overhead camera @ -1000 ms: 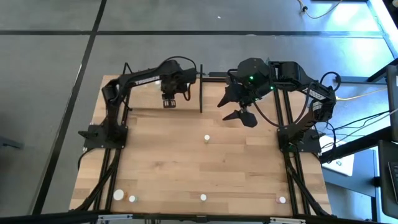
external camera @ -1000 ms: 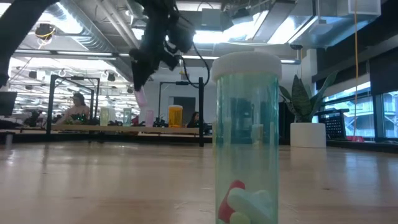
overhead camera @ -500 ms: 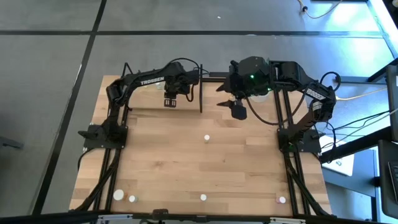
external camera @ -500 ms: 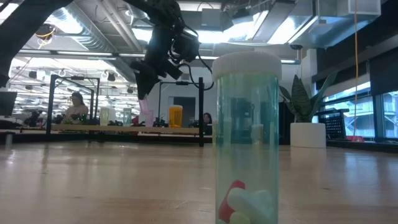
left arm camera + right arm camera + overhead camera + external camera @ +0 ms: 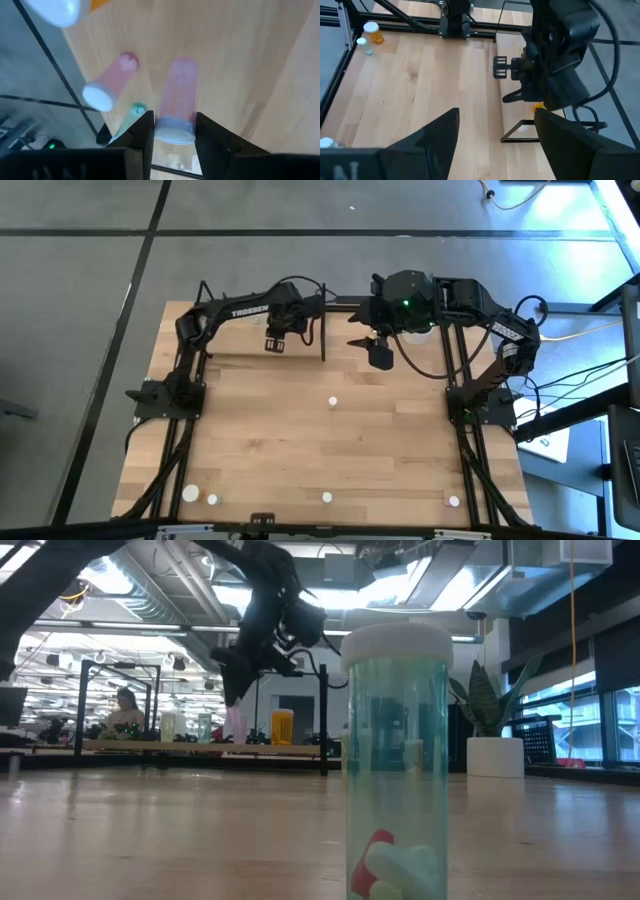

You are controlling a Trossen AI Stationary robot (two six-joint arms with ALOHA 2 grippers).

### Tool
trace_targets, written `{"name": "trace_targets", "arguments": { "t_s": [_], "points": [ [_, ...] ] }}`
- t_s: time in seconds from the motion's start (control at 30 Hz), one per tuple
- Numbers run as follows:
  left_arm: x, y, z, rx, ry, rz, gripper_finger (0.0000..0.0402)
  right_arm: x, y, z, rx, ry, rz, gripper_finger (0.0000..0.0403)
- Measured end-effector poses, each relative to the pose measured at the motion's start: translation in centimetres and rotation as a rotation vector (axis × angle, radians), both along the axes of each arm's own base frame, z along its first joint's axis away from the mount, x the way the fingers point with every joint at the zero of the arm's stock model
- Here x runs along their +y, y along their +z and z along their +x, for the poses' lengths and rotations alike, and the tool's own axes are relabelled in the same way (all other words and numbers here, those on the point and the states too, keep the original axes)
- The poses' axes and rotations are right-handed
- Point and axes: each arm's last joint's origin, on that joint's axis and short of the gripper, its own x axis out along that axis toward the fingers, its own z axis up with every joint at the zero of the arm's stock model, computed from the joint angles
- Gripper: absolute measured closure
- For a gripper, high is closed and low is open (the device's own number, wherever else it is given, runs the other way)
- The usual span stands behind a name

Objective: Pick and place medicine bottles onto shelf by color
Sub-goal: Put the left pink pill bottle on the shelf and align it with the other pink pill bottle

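A small pink medicine bottle with a white cap [image 5: 176,104] sits clamped in the left pincer [image 5: 172,131] above the pale wooden shelf [image 5: 230,55] at the light-wood worktop's [image 5: 300,440] far edge. The right pincer [image 5: 492,131] hovers nearby, spread wide. Beyond lies an open office hall.

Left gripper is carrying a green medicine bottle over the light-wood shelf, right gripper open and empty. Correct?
Not quite: the white-capped medicine bottle between the left gripper's fingers is pink, not green, as the left wrist view shows. The rest holds: it is over the light-wood shelf, and the right gripper is open and empty.
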Motion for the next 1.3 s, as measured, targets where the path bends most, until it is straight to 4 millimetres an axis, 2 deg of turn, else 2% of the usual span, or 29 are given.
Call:
{"name": "trace_targets", "arguments": {
  "t_s": [0.17,0.33,1.3],
  "points": [
    [0.5,-1.4,0.3,0.101,-0.001,0.098,0.0299,0.0,0.0,0.0,0.0,0.0,0.0,0.0144],
    [0.4,-2.0,0.4,0.111,0.01,0.054,0.0299,0.0,0.0,0.0,0.0,0.0,0.0,0.0144],
    [-0.2,-1.9,0.8,0.131,-0.042,0.08,0.0299,0.0,0.0,0.0,0.002,0.002,-0.003,0.0144]
  ]
}}
